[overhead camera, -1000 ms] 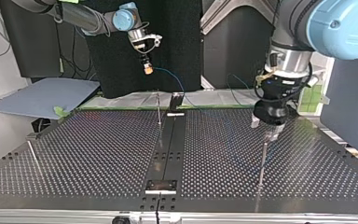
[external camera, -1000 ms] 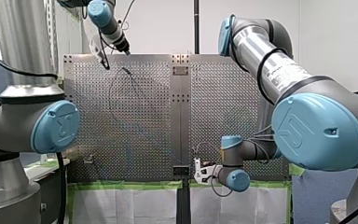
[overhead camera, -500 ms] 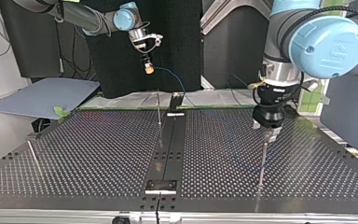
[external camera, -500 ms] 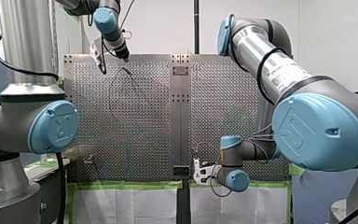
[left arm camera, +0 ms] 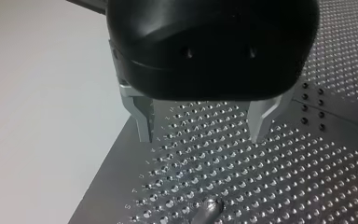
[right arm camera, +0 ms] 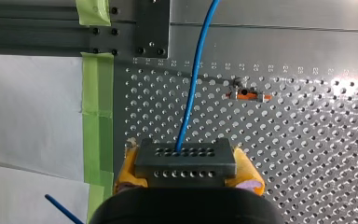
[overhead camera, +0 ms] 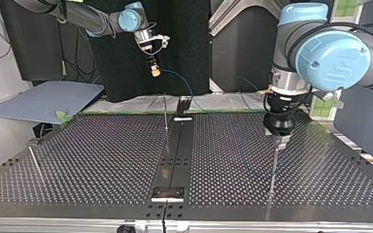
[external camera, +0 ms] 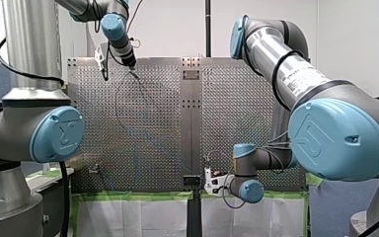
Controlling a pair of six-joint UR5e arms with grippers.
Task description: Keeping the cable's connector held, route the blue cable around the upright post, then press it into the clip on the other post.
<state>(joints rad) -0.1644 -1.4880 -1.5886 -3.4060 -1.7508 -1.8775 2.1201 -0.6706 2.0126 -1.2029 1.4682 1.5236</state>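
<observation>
Jaws apart (L gripper (left arm camera: 201, 140)) above post (overhead camera: 273, 167)

Standing in the way on the surface (overhead camera: 102, 160): a thin post (overhead camera: 273, 167) at the top view's right, just under my left gripper (overhead camera: 278, 143); a middle post (overhead camera: 165, 114) beside the central rail (overhead camera: 177, 145); an outer post (overhead camera: 35, 164) at the view's left. Lying open between them: wide bare perforated stretches. Hanging across the air behind the middle post, from the connector (right arm camera: 185, 158) in my right gripper (right arm camera: 186, 171): the blue cable (right arm camera: 192, 88).
</observation>
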